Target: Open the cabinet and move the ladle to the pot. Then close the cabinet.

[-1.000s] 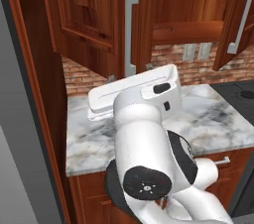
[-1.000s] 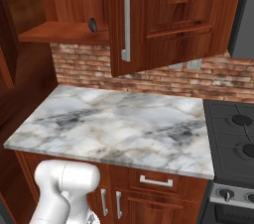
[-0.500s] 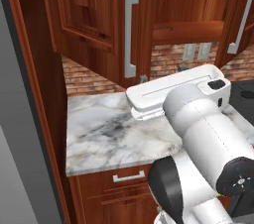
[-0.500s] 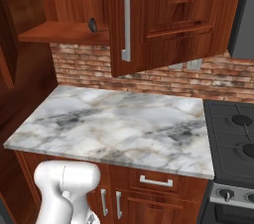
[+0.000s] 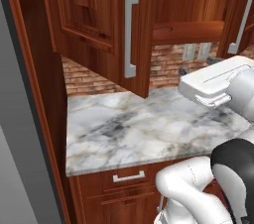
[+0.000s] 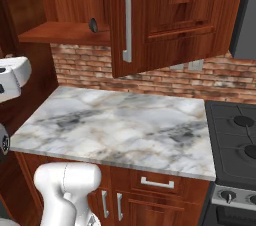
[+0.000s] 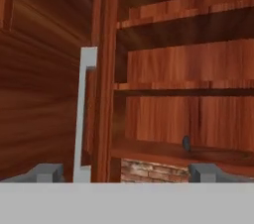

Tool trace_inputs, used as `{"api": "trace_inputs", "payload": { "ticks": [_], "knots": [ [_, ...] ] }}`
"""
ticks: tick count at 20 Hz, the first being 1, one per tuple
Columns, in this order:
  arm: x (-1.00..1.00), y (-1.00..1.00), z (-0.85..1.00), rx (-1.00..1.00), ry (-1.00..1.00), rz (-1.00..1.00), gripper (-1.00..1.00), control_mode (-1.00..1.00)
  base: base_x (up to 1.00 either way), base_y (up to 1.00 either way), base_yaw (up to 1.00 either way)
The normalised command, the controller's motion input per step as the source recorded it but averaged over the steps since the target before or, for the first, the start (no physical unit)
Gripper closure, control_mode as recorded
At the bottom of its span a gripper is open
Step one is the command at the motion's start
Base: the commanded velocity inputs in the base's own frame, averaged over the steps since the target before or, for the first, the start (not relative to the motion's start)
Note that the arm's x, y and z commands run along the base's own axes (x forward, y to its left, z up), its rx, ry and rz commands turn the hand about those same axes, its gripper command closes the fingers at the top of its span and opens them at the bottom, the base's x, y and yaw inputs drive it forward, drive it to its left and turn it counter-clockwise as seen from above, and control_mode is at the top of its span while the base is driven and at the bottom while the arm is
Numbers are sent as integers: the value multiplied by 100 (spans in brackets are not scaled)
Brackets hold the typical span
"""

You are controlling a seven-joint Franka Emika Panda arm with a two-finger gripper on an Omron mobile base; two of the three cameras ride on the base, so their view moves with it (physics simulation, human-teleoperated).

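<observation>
The cabinet (image 6: 150,15) stands open, both doors swung out over the table (image 6: 120,130), and the ladle (image 6: 93,25) lies dark and small on the lower shelf (image 6: 65,34), close to that shelf's front edge. The hand view looks into the opening, the jaws spread wide with nothing between them, gripper (image 7: 126,172) aimed at the gap between door and shelf.

Here is the risk: the open door (image 7: 44,99) with its silver handle (image 7: 85,119) hangs close on one side of the hand, and a reach straight in could clip that door edge or the handle and knock it. The ladle (image 7: 186,142) is slim and sits low on the wood, so the fingertips could scrape the shelf or nudge it deeper rather than catch it.

The table is grey-veined marble, bare along its front edge, brick wall (image 5: 99,77) behind its back edge. A stove (image 6: 235,140) butts against its right edge; drawers (image 6: 157,185) sit below. The pot cannot be made out.
</observation>
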Motion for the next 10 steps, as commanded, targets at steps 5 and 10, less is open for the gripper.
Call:
{"api": "trace_inputs", "payload": {
  "ticks": [5, 10],
  "knots": [
    [10, -36, 0, 23, 2, 31, -100, -100, 0, 0, 0],
    [24, -15, 0, 20, 3, 25, -100, -100, 0, 0, 0]
  ]
}}
